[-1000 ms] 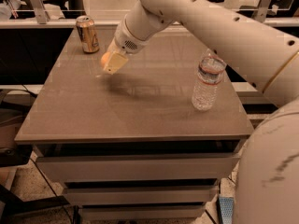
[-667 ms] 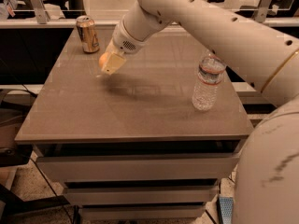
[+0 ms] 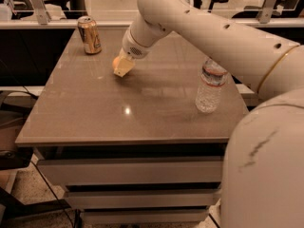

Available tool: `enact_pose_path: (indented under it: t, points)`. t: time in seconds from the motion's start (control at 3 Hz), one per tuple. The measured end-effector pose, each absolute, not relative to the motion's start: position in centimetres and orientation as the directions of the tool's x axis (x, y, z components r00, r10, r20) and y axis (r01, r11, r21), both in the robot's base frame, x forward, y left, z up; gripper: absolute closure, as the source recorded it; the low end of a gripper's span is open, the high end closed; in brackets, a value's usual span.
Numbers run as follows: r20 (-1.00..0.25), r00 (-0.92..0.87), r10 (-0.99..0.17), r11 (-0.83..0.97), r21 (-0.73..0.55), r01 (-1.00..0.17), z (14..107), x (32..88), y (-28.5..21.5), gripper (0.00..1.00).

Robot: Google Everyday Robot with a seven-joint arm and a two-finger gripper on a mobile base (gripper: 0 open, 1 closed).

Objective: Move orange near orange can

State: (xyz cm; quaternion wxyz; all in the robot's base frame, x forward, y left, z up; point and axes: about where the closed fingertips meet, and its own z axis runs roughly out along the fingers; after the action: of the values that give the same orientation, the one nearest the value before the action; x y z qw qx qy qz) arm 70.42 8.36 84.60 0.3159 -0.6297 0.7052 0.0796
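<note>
The cream-coloured two-finger pincer (image 3: 123, 70) hangs low over the rear left part of the brown stone-topped desk (image 3: 142, 120), at the end of the thick white arm (image 3: 204, 30) that reaches in from the right. The small round orange fruit with matte skin (image 3: 117, 61) sits inside the pincer, whose fingers are closed narrowly on it. Only the orange's left side shows beside the pale fingers. Whether the orange touches the desk cannot be told, though a shadow lies just beneath the pincer. The slim copper-orange metal drink can with a silver top (image 3: 90, 34) stands upright near the desk's back left corner, to the left of and behind the pincer. The orange and the orange can are near but apart. A clear plastic water bottle (image 3: 210, 85) stands upright well off to the right.
</note>
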Motion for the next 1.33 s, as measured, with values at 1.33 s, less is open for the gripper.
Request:
enact_pose_path:
  t: [1.33]
  points:
    - [-0.648, -0.04, -0.761, 0.335, -0.339, -0.879, 87.6, 80.7, 9.0, 1.0]
